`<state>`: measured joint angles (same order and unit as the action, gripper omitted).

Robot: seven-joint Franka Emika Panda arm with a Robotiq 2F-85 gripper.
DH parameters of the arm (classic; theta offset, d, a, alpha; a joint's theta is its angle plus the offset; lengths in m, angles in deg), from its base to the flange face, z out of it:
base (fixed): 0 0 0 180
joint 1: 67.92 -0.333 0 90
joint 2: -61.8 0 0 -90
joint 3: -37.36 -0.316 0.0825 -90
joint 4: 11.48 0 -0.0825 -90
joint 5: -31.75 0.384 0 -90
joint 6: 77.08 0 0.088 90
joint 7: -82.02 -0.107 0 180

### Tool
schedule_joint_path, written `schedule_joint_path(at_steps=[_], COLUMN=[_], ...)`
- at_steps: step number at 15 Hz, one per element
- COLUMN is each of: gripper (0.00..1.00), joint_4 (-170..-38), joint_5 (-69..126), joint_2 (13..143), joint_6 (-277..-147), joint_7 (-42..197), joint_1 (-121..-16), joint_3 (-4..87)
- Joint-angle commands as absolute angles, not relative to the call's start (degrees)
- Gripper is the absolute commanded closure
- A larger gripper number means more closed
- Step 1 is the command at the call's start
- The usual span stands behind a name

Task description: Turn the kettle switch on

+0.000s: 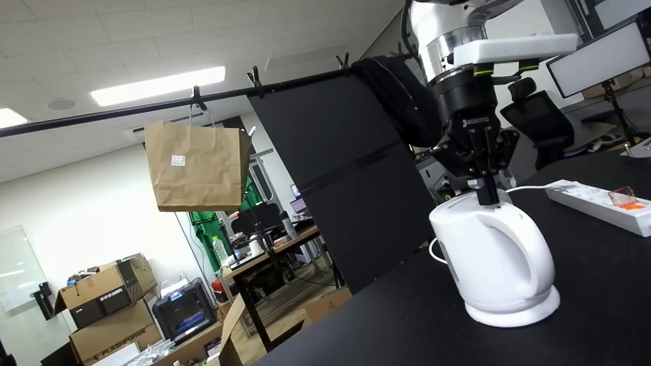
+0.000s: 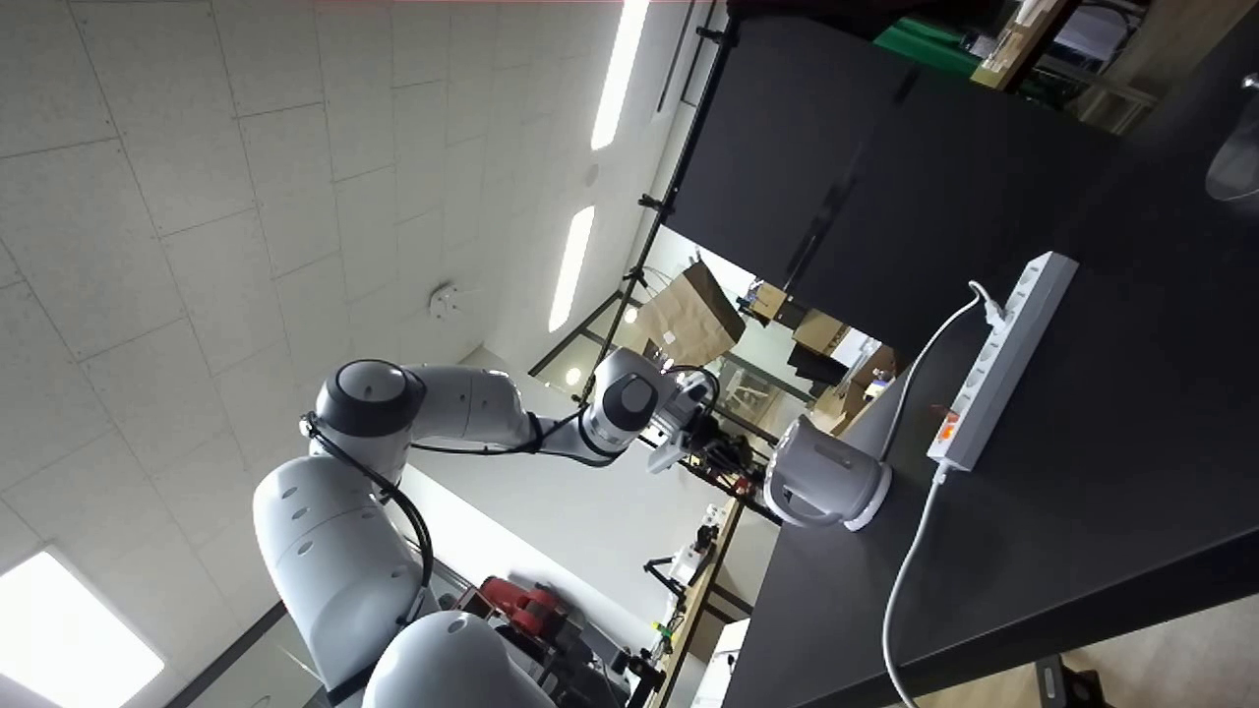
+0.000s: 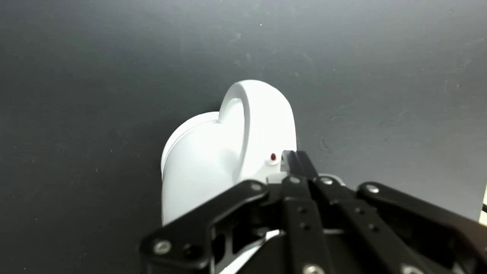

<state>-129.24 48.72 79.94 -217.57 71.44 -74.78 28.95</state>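
The white kettle (image 1: 468, 254) stands upright on its round white base (image 1: 511, 318) on the black table; it also shows in an exterior view (image 2: 821, 462) and in the wrist view (image 3: 198, 163). Its handle (image 1: 526, 241) has a small red spot (image 3: 273, 156) near its top end. My gripper (image 1: 488, 195) is shut with nothing between its fingers and points down at the top of the handle, close to the lid. In the wrist view the fingertips (image 3: 296, 154) are just beside the red spot. They look in contact with the kettle, but they hide the place beneath them.
A white power strip (image 1: 600, 203) with an orange switch lies on the black table (image 1: 407, 325), and it also shows in an exterior view (image 2: 1003, 364). The kettle's white cord (image 2: 910, 379) runs to it. A brown paper bag (image 1: 201, 168) hangs from a bar behind.
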Motion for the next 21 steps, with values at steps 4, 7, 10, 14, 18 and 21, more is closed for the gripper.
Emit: schedule_joint_path(at_steps=[4,7,10,14,18,21], gripper=[1.0,0.67,0.46,0.21,0.0,0.0], joint_4=[-127.8,-128.2,-128.4,-128.6,-129.0,-128.1], joint_5=[50.2,48.5,47.3,45.6,43.4,43.1], joint_2=[74.3,72.0,70.3,68.8,67.9,69.5], joint_6=[-214.1,-212.1,-210.2,-208.7,-208.3,-208.8], joint_7=[74.5,74.0,73.6,73.2,72.8,73.9], joint_1=[-74.3,-74.8,-75.0,-75.1,-75.1,-75.0], joint_3=[28.6,29.1,29.3,29.4,29.6,29.4])
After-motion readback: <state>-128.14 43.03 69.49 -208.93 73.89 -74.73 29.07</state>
